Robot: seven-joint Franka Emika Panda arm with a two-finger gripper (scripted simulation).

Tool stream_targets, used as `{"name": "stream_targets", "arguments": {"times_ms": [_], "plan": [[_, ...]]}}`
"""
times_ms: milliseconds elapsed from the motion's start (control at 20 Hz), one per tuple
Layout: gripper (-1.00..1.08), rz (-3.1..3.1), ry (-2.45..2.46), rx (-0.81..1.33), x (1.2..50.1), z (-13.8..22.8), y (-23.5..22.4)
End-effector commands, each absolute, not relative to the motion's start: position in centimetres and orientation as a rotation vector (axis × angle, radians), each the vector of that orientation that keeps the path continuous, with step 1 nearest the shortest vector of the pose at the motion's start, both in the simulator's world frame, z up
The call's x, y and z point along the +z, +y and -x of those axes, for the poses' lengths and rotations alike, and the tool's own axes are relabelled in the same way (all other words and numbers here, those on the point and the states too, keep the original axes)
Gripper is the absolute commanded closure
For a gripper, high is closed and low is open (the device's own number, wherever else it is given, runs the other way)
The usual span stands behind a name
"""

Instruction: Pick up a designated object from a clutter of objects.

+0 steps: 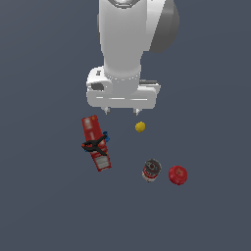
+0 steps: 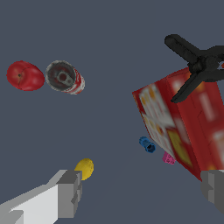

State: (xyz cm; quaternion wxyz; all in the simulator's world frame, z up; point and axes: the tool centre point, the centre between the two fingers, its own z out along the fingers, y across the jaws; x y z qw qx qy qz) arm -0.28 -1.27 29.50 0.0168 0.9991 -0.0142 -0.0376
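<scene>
The surface (image 1: pixel 44 206) is one flat, dark grey-blue plane that fills both views; no edge, wall or horizon shows, and nothing of a room appears beyond it.

In the exterior view the white arm (image 1: pixel 130 44) comes down from the top centre. The gripper (image 1: pixel 121 111) hangs above the surface with its two fingertips spread apart and nothing between them; in the wrist view its grey fingers (image 2: pixel 70 192) sit far apart at the two lower corners, holding nothing.

The clamp (image 1: pixel 94 144) lies left of centre in the exterior view, its black prongs splayed in an X across the middle of the long red box (image 1: pixel 95 142). The box lies tilted, running from upper left to lower right. In the wrist view the clamp (image 2: pixel 194 65) sits at the upper right, on the box (image 2: pixel 183 127), with a small blue bit (image 2: pixel 147 144) and a small pink bit (image 2: pixel 168 158) just beside the box.

The yellow ball (image 1: pixel 140 127) lies just below the gripper, towards the exterior view's right. The can (image 1: pixel 151 170) and the red ball (image 1: pixel 177 175) lie near each other at the lower right, well apart from the box.

Bare surface lies open on all sides of the cluster, widest at the bottom and the far left and right.
</scene>
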Motion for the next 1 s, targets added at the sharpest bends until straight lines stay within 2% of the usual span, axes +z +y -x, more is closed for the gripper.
{"name": "stream_targets", "arguments": {"times_ms": [0, 950], "plan": [[-0.92, -3.105, -0.119, -0.113, 29.5, -0.1, -1.5], [-0.92, -2.97, -0.957, -0.067, 29.0, -3.7, -4.7]]}}
